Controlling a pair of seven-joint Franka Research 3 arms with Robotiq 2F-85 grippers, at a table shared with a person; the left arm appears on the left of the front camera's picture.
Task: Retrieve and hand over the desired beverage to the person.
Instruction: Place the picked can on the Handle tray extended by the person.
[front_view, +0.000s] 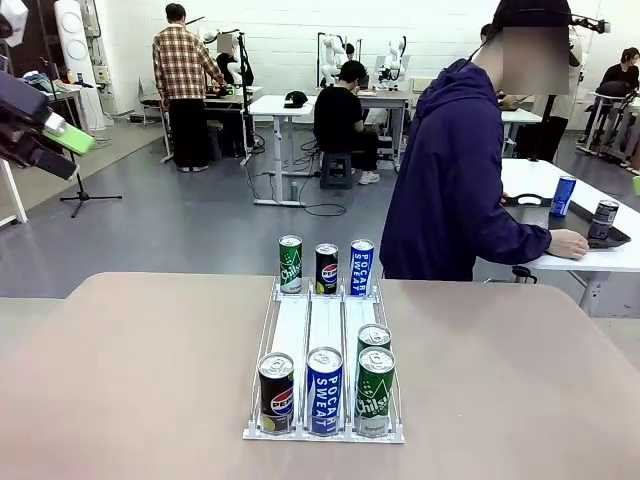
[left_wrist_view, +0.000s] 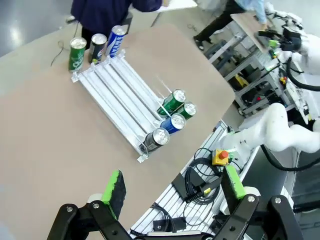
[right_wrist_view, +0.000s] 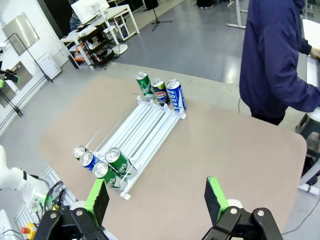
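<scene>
Left claw (left_wrist_view: 172, 192) spread, empty, high above table (front_view: 130, 380). Rack (front_view: 325, 325) mid-table: black, blue and two green cans (front_view: 325, 390) at near end, three cans (front_view: 326, 266) at far end, all untouched. Right claw (right_wrist_view: 157, 197) spread, empty, raised. Person (front_view: 455, 170) at far side, turned away, hand on another table. No can picked; fetch and handover both remain.

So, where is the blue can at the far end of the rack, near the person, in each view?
Front view: blue can, centre, rightmost of the three far cans.
Left wrist view: upper left, rightmost of three.
Right wrist view: upper middle, rightmost of three.
Shared landmark: the white rack.
</scene>
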